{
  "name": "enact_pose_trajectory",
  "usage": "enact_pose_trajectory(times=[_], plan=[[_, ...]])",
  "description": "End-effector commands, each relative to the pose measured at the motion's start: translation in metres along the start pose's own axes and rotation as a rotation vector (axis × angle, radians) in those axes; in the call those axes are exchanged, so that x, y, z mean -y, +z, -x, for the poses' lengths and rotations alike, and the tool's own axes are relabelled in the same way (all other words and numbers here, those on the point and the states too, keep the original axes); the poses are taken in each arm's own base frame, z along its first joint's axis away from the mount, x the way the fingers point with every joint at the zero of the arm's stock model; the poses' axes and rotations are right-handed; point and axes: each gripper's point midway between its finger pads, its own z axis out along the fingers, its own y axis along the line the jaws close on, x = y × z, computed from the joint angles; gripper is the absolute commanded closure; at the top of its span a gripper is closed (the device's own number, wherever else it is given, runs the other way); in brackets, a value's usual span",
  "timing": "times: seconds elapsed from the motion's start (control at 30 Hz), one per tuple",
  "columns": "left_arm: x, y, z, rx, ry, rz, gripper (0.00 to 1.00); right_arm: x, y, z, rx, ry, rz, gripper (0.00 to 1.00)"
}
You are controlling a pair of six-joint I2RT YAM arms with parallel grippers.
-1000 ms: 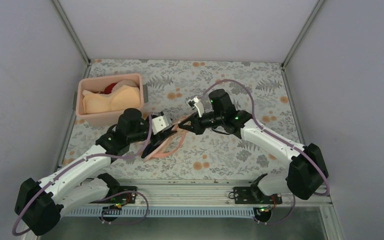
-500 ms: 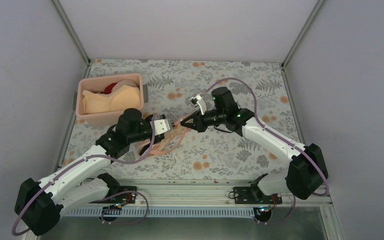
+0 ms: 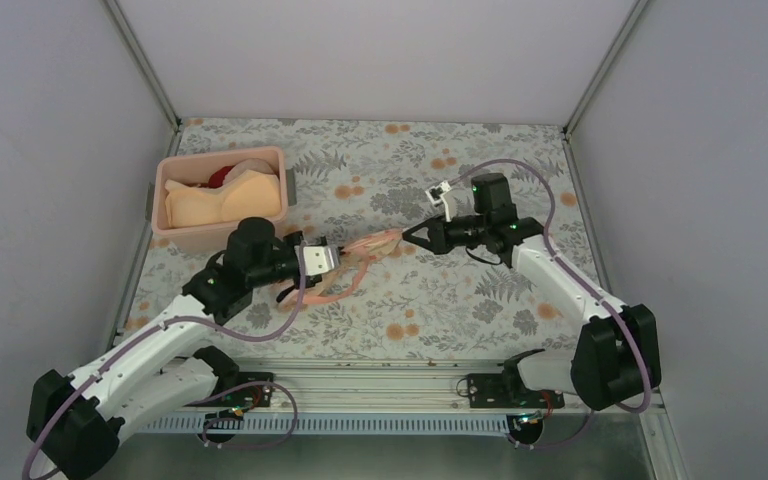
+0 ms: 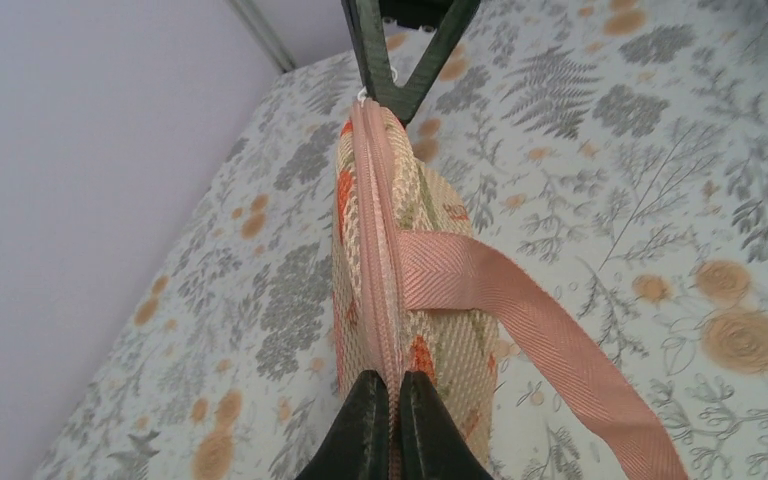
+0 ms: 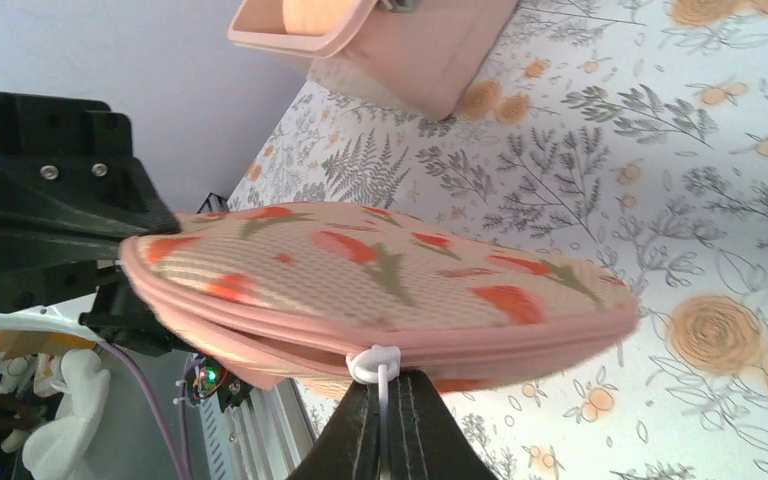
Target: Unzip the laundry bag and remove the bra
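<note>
The peach-pink mesh laundry bag [image 3: 370, 248] hangs stretched between my two grippers above the table middle. My left gripper [image 3: 328, 258] is shut on the bag's zip edge [image 4: 388, 330], seen edge-on in the left wrist view with a pink strap [image 4: 520, 320] trailing right. My right gripper [image 3: 408, 234] is shut on the white zip pull [image 5: 375, 365] at the bag's [image 5: 380, 270] lower seam; the seam gapes open left of the pull. The navy bra is hidden.
A rigid pink bin [image 3: 222, 196] at the back left holds a peach bra [image 3: 225, 195] and a red garment [image 3: 222, 176]. It also shows at the top of the right wrist view [image 5: 410, 40]. Flowered cloth [image 3: 420, 300] covers the table.
My right gripper has moved right and back, pulling the zip pull along and stretching the bag out long. My left gripper closed on the bag and shifted slightly lower.
</note>
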Motion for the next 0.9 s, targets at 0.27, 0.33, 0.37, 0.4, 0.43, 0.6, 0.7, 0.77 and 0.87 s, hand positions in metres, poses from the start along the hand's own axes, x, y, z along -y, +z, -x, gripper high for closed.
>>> enact_pose_trajectory(times=[0.27, 0.33, 0.37, 0.4, 0.43, 0.6, 0.7, 0.77, 0.87], plan=[[-0.019, -0.032, 0.015, 0.191, -0.367, -0.024, 0.98, 0.018, -0.020, -0.003, 0.043, 0.039, 0.022, 0.96], [-0.017, -0.028, 0.000, 0.157, -0.396, -0.009, 0.98, 0.013, -0.018, -0.002, 0.041, 0.031, 0.028, 0.96], [-0.016, -0.027, -0.008, 0.138, -0.403, 0.000, 0.98, 0.007, -0.016, -0.001, 0.039, 0.018, 0.039, 0.96], [-0.015, -0.025, -0.014, 0.122, -0.404, 0.010, 0.98, -0.002, -0.014, 0.001, 0.039, 0.000, 0.060, 0.96], [-0.014, -0.025, -0.018, 0.114, -0.396, 0.014, 0.98, -0.012, -0.012, 0.002, 0.038, -0.019, 0.085, 0.96], [0.009, -0.022, -0.029, 0.095, -0.233, -0.067, 0.98, -0.063, -0.005, 0.009, 0.048, -0.136, 0.187, 0.96], [0.018, -0.021, -0.040, 0.051, -0.116, -0.082, 0.94, -0.067, -0.002, 0.012, 0.059, -0.139, 0.177, 0.96], [0.018, -0.021, -0.042, 0.031, -0.071, -0.077, 0.88, -0.068, 0.004, 0.010, 0.052, -0.135, 0.172, 0.96], [0.019, -0.026, -0.025, 0.071, -0.034, -0.111, 0.65, -0.080, 0.014, 0.010, 0.046, -0.145, 0.207, 0.96]])
